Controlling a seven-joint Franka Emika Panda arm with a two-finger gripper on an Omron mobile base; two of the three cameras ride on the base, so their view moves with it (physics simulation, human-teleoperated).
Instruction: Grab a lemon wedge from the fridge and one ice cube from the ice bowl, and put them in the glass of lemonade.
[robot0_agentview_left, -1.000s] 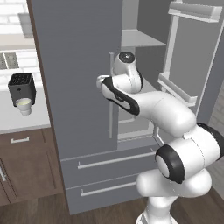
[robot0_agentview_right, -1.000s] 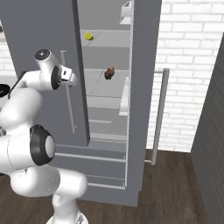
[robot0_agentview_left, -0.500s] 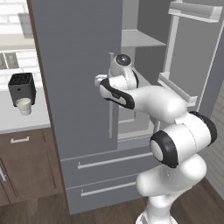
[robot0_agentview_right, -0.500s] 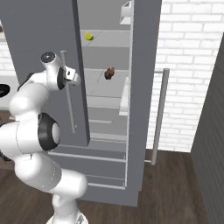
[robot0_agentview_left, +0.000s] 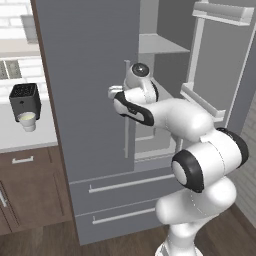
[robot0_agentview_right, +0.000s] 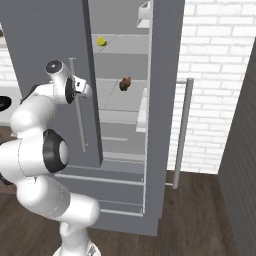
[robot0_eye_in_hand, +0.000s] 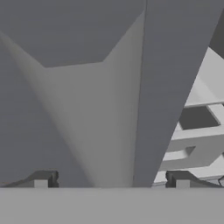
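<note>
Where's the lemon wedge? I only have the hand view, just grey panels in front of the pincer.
Observer: The lemon wedge lies on an upper shelf inside the fridge, whose right door stands open.
Operator: Anything else on the shelves?
Observer: A small brown lump, one shelf lower and to the wedge's right.
Operator: Where's the pincer in all that?
Observer: The pincer, open, is close to the shut left door, by its handle, outside the compartment.
</note>
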